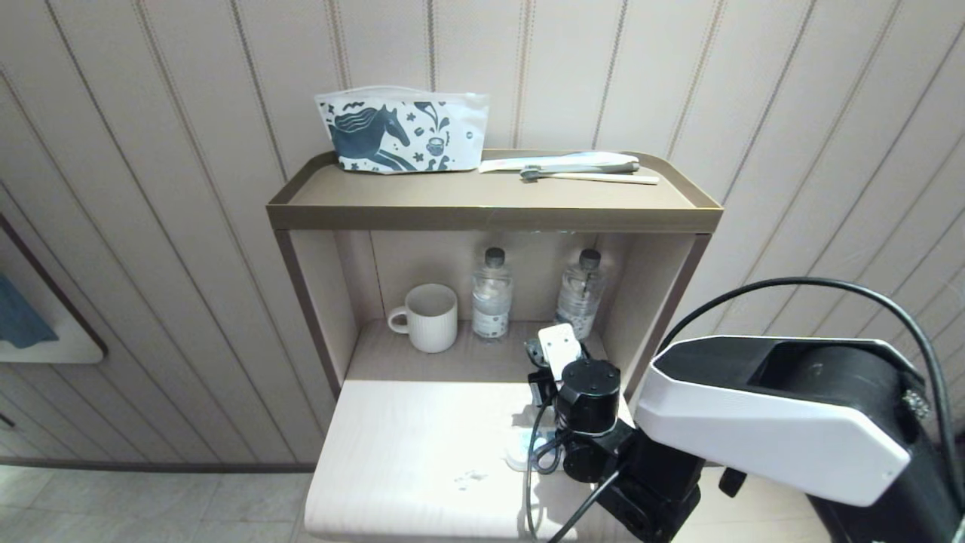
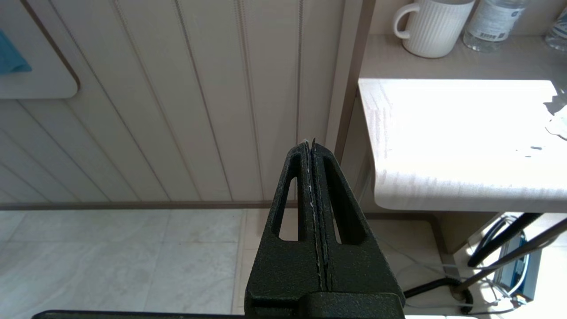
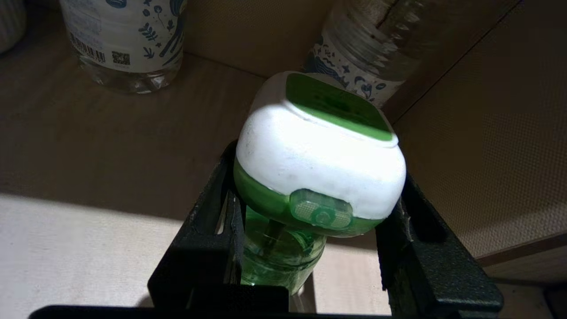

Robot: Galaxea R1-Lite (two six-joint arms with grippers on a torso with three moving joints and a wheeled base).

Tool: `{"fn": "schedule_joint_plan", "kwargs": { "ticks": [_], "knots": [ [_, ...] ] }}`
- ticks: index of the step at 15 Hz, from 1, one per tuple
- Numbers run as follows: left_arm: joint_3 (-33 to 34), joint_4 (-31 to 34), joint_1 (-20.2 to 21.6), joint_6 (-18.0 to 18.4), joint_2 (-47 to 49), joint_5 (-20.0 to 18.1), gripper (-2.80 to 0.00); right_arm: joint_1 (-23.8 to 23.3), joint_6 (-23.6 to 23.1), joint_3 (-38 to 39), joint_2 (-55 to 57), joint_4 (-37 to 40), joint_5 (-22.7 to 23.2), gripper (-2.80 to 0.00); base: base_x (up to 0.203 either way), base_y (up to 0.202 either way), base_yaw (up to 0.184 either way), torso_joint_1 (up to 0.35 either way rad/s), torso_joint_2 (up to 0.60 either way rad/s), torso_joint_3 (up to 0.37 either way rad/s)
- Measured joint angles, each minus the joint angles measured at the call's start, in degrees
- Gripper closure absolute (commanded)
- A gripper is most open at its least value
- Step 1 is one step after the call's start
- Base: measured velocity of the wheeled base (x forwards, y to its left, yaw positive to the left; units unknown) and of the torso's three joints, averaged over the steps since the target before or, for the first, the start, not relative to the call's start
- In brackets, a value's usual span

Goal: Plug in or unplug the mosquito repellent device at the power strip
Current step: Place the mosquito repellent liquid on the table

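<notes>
My right gripper (image 3: pixel 316 177) is shut on the mosquito repellent device (image 3: pixel 319 155), a white-and-green plug-in heater with a clear green bottle beneath. Its black fingers (image 3: pixel 212 208) press on both sides of the body. In the head view the device (image 1: pixel 560 345) is held tilted above the back right of the lower shelf, near the two water bottles. Its prongs are hidden. Only a rounded white end of the power strip (image 1: pixel 520 453) shows on the shelf, under my right wrist. My left gripper (image 2: pixel 312 144) hangs shut and empty, low beside the shelf unit's left side.
A white ribbed mug (image 1: pixel 428 317) and two clear water bottles (image 1: pixel 491 296) (image 1: pixel 580 294) stand at the back of the niche. A patterned pouch (image 1: pixel 403 133) and a toothbrush set (image 1: pixel 580 167) lie on the top tray. Cables (image 2: pixel 487 248) run on the floor under the shelf.
</notes>
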Motion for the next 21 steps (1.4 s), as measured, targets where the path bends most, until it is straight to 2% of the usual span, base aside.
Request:
{"fn": "schedule_joint_plan", "kwargs": {
  "ticks": [16, 21],
  "knots": [
    [0.0, -0.01, 0.0, 0.02, 0.0, 0.0, 0.0, 0.44, 0.27, -1.17, 2.36, 0.0, -1.68, 0.0, 0.0, 0.0, 0.0, 0.0, 0.0, 0.0],
    [0.0, 0.0, 0.0, 0.02, -0.02, 0.0, 0.0, 0.63, -0.1, -7.44, 3.89, 0.02, -4.33, 0.0, 0.0, 0.0, 0.0, 0.0, 0.0, 0.0]
  ]
}}
